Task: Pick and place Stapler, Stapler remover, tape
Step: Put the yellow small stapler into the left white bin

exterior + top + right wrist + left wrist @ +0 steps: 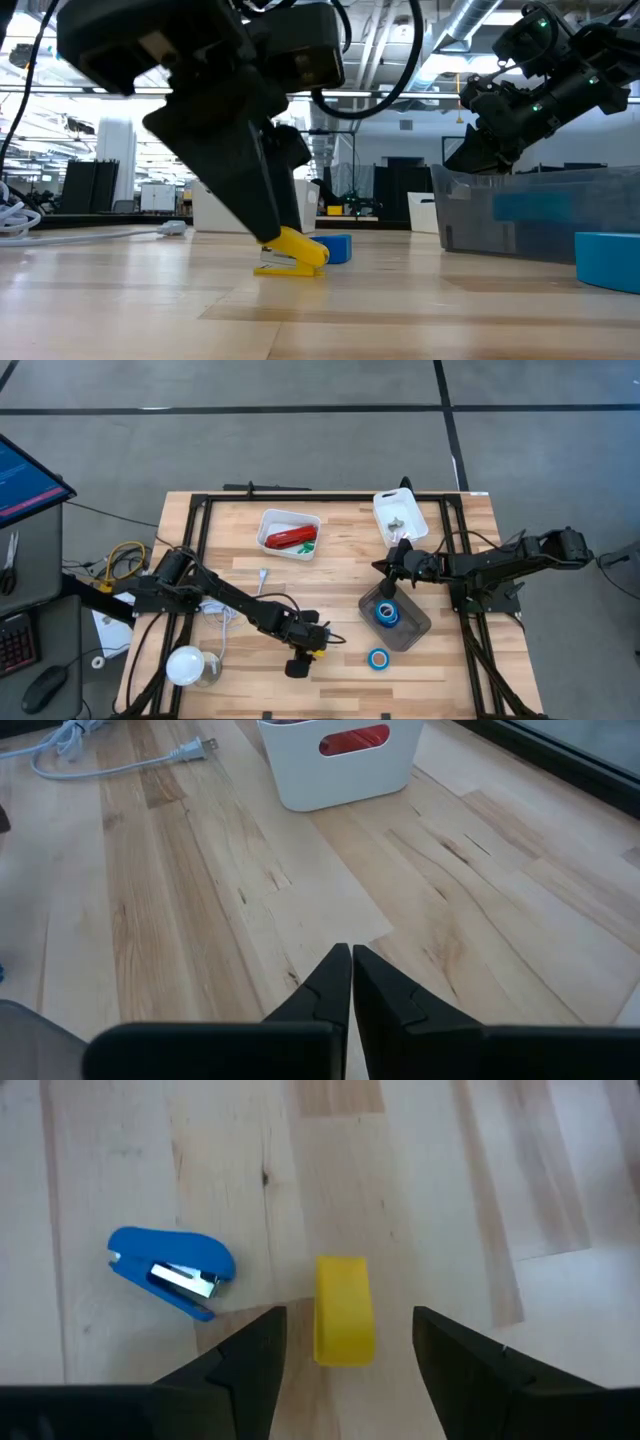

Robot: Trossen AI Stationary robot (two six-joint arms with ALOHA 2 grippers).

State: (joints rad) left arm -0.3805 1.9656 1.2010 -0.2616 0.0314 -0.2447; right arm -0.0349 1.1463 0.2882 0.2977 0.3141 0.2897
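My left gripper [348, 1312] is open and low over the table's near middle. Its fingers stand on either side of a small yellow piece [344, 1310] with a metal underside [285, 268], apart from it; whether this is the stapler remover I cannot tell. The yellow piece lies flat on the wood. The red stapler [290, 539] lies in a white bin [268, 522] at the back. Two blue tape rolls lie in a clear container [412, 628], another [378, 658] on the table near it. My right gripper [351, 955] hangs shut above the wood just behind that container.
A small blue piece [170, 1270] lies on the wood close beside the yellow one. A second white bin [400, 515] stands at the back right. A white cable [262, 575] and a white globe [185, 665] lie at the left. Black rails [200, 550] frame the table.
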